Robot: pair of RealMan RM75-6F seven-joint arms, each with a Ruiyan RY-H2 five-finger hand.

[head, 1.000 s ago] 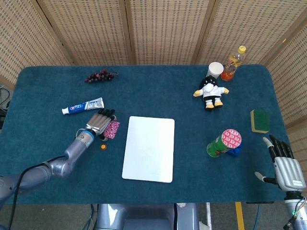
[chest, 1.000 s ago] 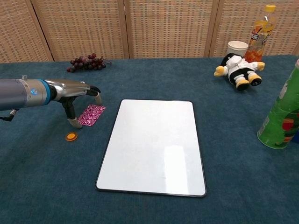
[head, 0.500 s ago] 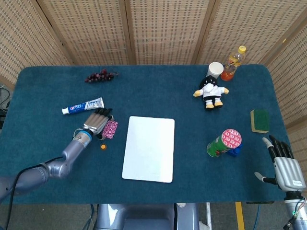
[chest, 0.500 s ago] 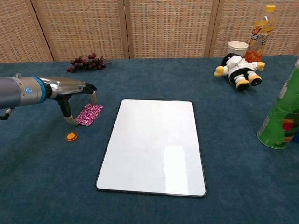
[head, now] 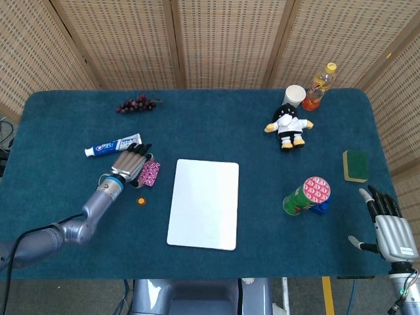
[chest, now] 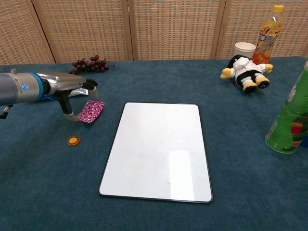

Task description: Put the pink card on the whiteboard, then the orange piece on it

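Note:
The pink patterned card point(chest: 90, 111) is tilted just off the cloth, left of the whiteboard point(chest: 159, 149). My left hand point(chest: 72, 91) pinches the card between thumb and fingers at its left edge; in the head view this hand point(head: 131, 164) covers part of the card point(head: 150, 174). On the table nearer me than the card lies the small orange piece point(chest: 73, 140), seen in the head view as the orange piece point(head: 140, 201). The whiteboard point(head: 205, 203) is bare. My right hand point(head: 390, 230) is held above the table's near right corner, fingers apart and holding nothing.
A toothpaste tube point(head: 113, 146) lies just behind the left hand, with grapes point(head: 136, 104) further back. A green can point(head: 306, 195), a plush toy point(head: 289, 126), a cup point(head: 294, 96), a bottle point(head: 319, 85) and a green sponge point(head: 356, 165) stand on the right side.
The left hand has risen a little, taking the pink card with it; the card now tilts up off the cloth. The orange piece and right hand have not moved.

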